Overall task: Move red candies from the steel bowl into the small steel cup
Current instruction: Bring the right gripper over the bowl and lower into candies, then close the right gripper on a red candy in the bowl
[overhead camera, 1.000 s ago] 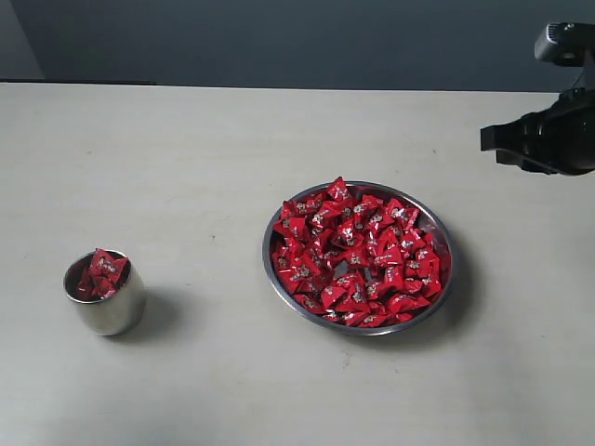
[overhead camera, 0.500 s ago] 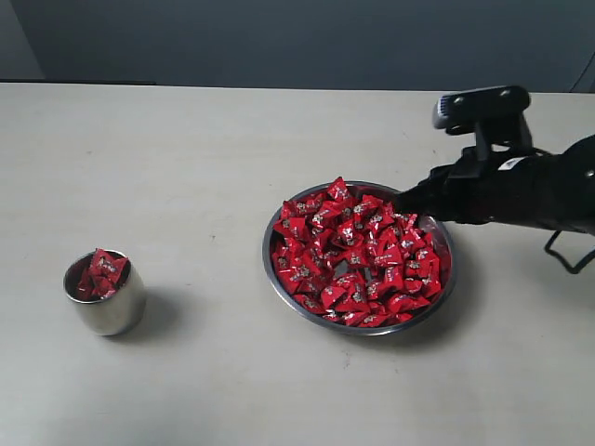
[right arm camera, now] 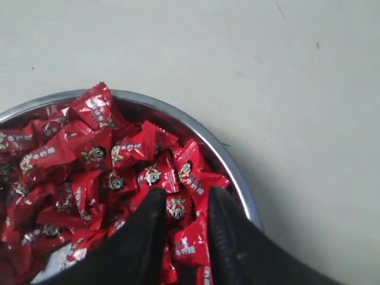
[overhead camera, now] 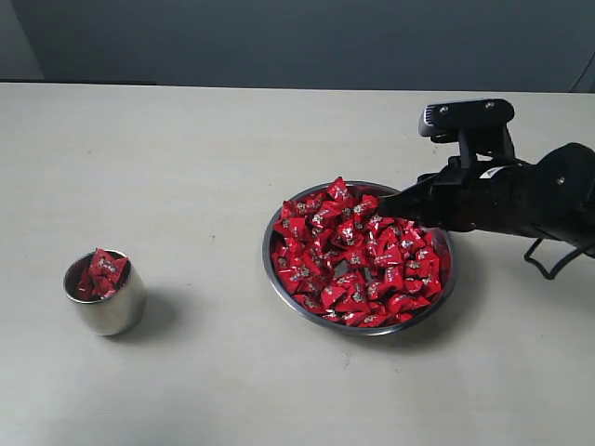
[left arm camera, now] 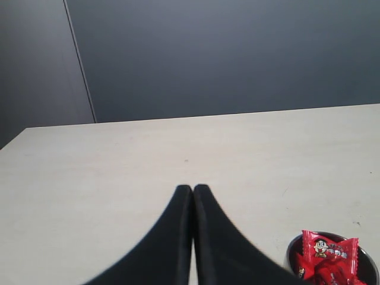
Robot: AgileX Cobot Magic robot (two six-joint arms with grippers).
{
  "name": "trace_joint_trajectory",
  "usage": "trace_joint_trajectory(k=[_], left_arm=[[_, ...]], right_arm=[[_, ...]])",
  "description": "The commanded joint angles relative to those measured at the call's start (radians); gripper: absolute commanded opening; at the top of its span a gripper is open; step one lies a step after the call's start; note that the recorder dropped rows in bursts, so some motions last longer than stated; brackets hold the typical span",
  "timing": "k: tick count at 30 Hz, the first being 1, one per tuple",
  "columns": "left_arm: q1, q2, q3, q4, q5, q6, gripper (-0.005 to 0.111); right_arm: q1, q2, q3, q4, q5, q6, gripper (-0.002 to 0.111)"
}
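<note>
The steel bowl (overhead camera: pixel 358 332) sits right of centre on the table (overhead camera: pixel 186 158), heaped with red candies (overhead camera: pixel 358 260). The small steel cup (overhead camera: pixel 110 311) stands well apart to its left, with a few candies already showing above its rim.

The right pincer (right arm camera: pixel 185 193) is coming in above the far right edge of the heap, just inside the bowl's rim. Its jaws stand partly open above the candies, with none between them yet. Whether the pads already touch a wrapper I cannot tell from the wrist view. The left pincer (left arm camera: pixel 193 190) is closed on nothing, with its tips pressed together, and it points across bare table with the cup near.

These sweets are likely light, and their foil is slick and crinkly, so a weak pinch could let one slide out. The crimped ends look flimsy. The plump middle of the wrapper seems the better place to take hold, squeezed firmly. Neighbours packed close against it may lift too.
</note>
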Motion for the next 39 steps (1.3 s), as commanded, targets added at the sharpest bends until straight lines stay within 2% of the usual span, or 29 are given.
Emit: trace_joint_trajectory(k=[1,6,10,19,25,29,39], left_arm=[[0.001,-0.004,0.004,0.001,-0.005,-0.001,0.0],[0.001,-0.004,0.004,0.001,-0.005,-0.001,0.0],[0.001,-0.004,0.004,0.001,-0.005,-0.001,0.0],[0.001,-0.004,0.004,0.001,-0.005,-0.001,0.0],[0.001,-0.004,0.004,0.001,-0.005,-0.001,0.0],[0.001,-0.004,0.004,0.001,-0.005,-0.001,0.0],[0.001,-0.004,0.004,0.001,-0.005,-0.001,0.0]], right_arm=[[0.001,0.012,-0.01,0.02,0.053,0.001,0.025],[0.001,0.083,-0.144,0.02,0.289,0.003,0.025],[0.001,0.155,-0.228,0.036,0.388,0.003,0.025],[0.001,0.206,-0.236,0.038,0.454,0.003,0.025],[0.001,0.206,-0.253,0.047,0.482,0.024,0.047],[0.001,0.206,-0.253,0.047,0.478,0.024,0.043],[0.001,0.206,-0.253,0.047,0.475,0.026,0.043]])
